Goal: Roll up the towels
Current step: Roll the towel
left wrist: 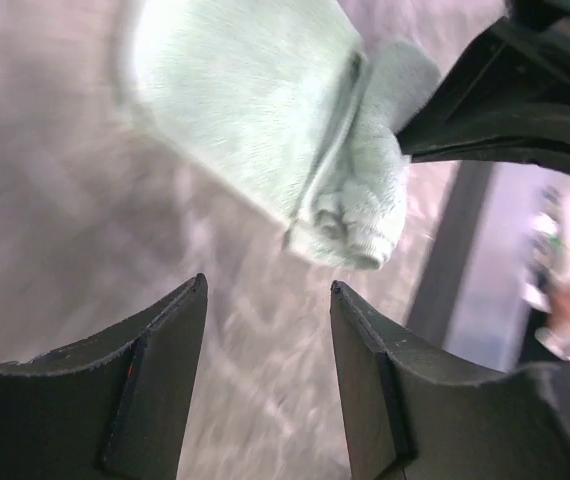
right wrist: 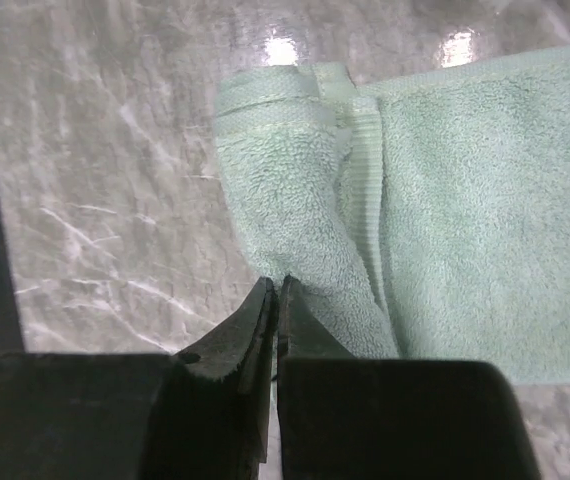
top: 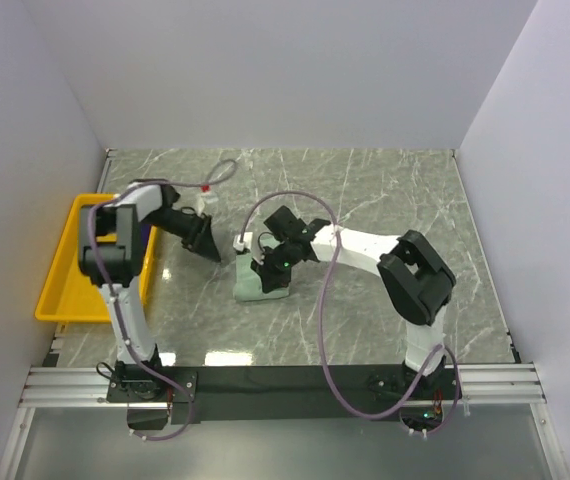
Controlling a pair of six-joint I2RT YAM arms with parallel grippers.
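Observation:
The mint green towel [top: 257, 284] lies mid-table, partly rolled. In the left wrist view its rolled end [left wrist: 357, 205] faces me. In the right wrist view the roll [right wrist: 285, 200] sits left of the flat part [right wrist: 485, 220]. My right gripper [top: 264, 264] [right wrist: 275, 287] is shut, with its tips pressed against the roll and nothing seen between them. My left gripper [top: 208, 246] [left wrist: 268, 287] is open and empty, just left of the towel above bare table. A dark purple patch [top: 149, 248], perhaps the purple towel, shows at the tray's right side under my left arm.
The yellow tray [top: 65, 272] stands at the left edge of the marble table [top: 395, 200]. White walls close in the left, back and right. The right arm's black finger [left wrist: 505, 110] shows in the left wrist view, touching the roll.

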